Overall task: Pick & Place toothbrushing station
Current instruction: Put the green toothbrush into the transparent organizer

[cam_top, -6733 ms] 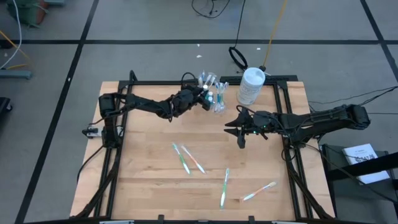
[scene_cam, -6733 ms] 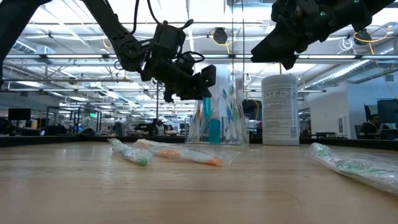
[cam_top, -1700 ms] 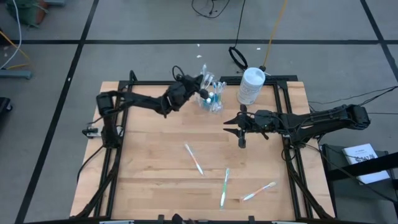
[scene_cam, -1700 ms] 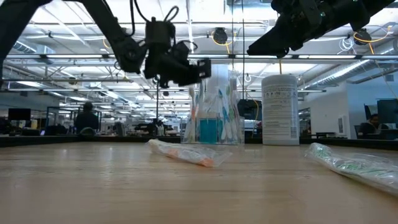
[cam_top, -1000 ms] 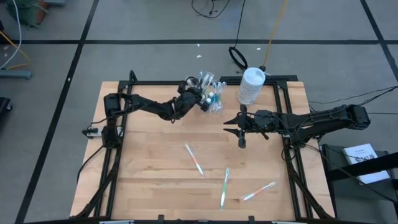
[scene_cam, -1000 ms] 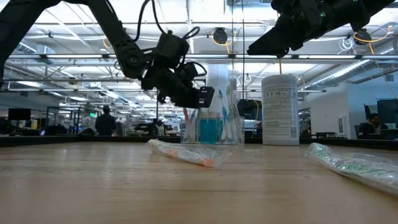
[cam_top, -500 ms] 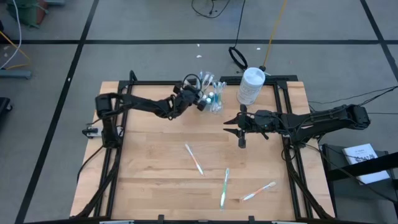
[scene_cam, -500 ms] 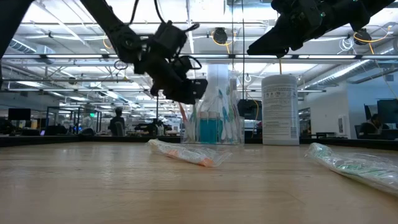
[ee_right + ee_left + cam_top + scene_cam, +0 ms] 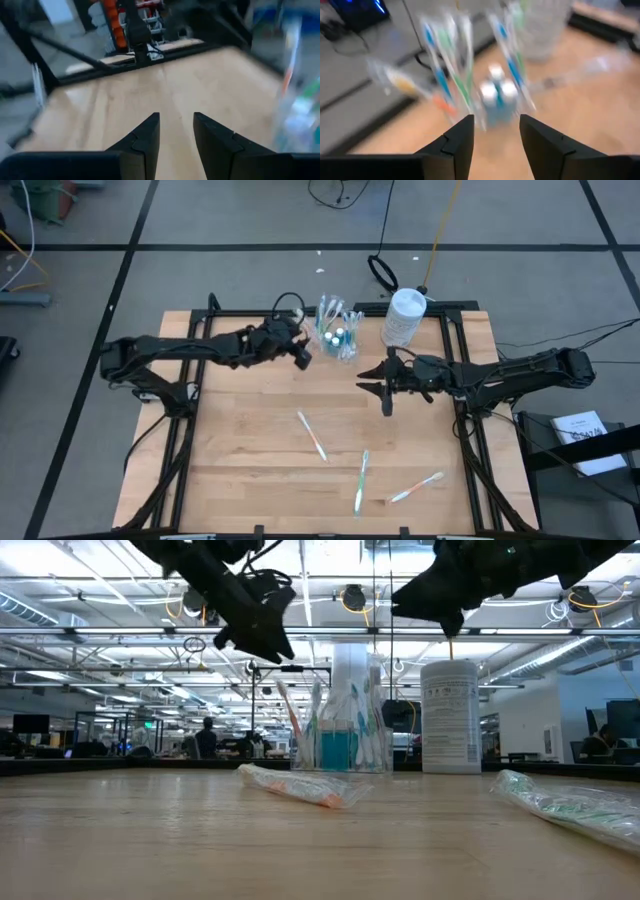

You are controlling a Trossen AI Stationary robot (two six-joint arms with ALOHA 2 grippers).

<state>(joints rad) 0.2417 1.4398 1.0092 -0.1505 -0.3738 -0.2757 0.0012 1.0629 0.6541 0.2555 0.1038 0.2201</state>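
While the left gripper (image 9: 301, 354) hangs with fingers apart and empty just beside the clear holder (image 9: 338, 340) at the table's far edge, any swing could topple it; the right gripper (image 9: 388, 402) hovers part-open, empty.

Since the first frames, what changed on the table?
One loose toothbrush went from the table into the clear holder; three loose toothbrushes remain. The left tool let go with its jaws open and pulled back from the holder toward the left side. The right tool hovers mid-table as before, empty. The white bottle and holder stayed put.
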